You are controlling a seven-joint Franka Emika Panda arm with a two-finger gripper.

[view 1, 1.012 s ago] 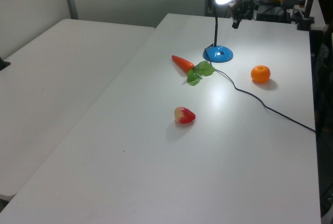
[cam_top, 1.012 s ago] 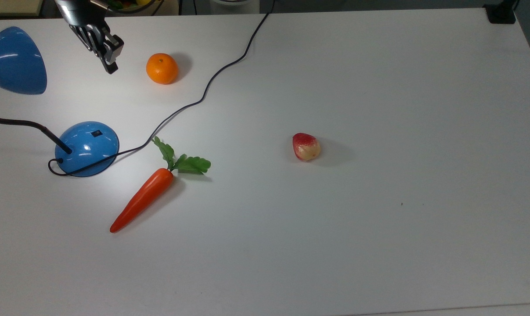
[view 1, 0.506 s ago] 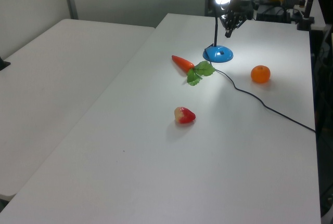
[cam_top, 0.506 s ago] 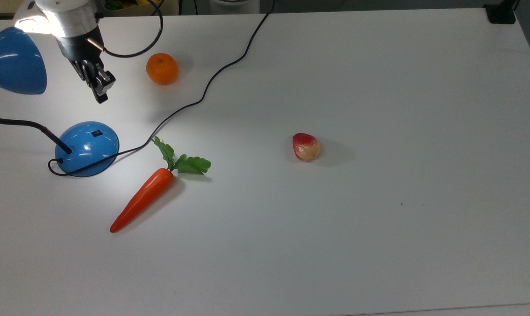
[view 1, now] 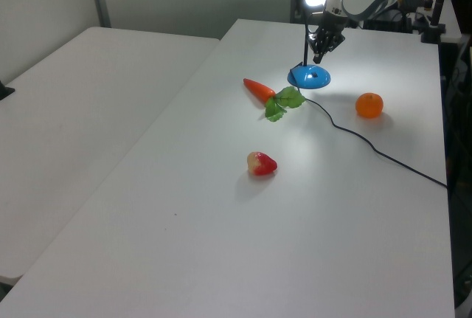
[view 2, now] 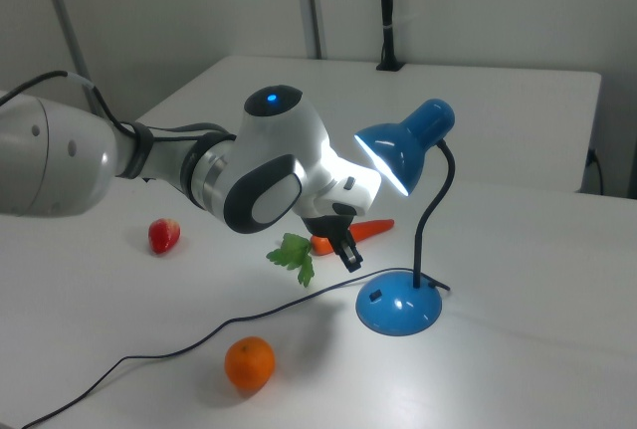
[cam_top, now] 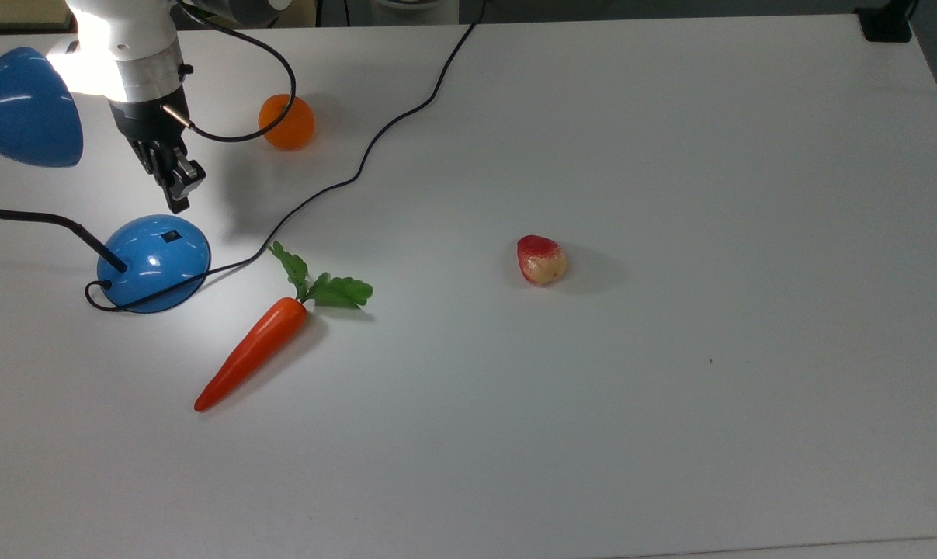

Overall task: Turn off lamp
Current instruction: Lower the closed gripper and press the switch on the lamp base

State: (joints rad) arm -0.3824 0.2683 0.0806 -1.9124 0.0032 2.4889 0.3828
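shade (cam_top: 22, 109) and neck (cam_top: 41, 220) crowd base (cam_top: 157, 260), cord (cam_top: 359, 167) alongside

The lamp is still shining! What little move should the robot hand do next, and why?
Probably go a bit lower, onto the small black switch on the lamp's base. The gripper hangs just above it, and the shade is lit.

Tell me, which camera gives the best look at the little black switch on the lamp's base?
The top view: the switch shows plainly on the blue base, just below the gripper. The right view shows the switch sideways on the base's near slope. The left view shows the base, with the switch too small to tell.
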